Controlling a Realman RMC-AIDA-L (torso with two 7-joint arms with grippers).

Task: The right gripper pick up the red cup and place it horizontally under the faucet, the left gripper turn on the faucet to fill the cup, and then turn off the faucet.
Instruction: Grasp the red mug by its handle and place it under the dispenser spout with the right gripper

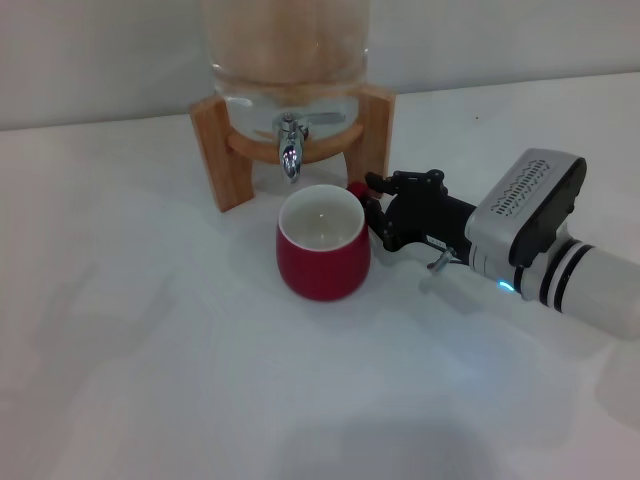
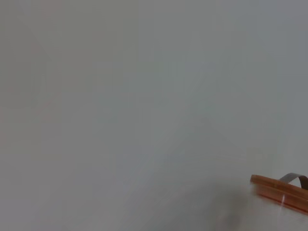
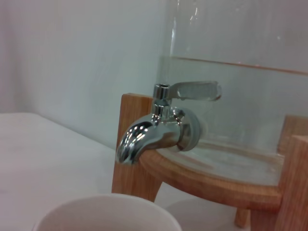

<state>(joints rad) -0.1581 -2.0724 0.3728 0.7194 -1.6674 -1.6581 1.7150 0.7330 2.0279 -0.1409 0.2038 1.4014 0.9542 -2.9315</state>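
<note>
The right gripper (image 1: 372, 205) sits right of centre in the head view, its black fingers (image 1: 378, 184) clenched on the handle of the red cup (image 1: 323, 245); a bit of red shows between them. The arm runs off toward the lower right edge, a small blue light on its grey housing. The red cup stands upright on the white bench (image 1: 150, 330) at the frame's centre, mouth facing up, white inside, handle turned toward the right. Just above it, the faucet (image 1: 290, 150) points its spout down at the cup's far rim, its thin lever lying sideways. The faucet is set in a glass dispenser (image 1: 285, 45) on a wooden stand (image 1: 215, 150). No writing is readable anywhere. The left gripper is out of sight
</note>
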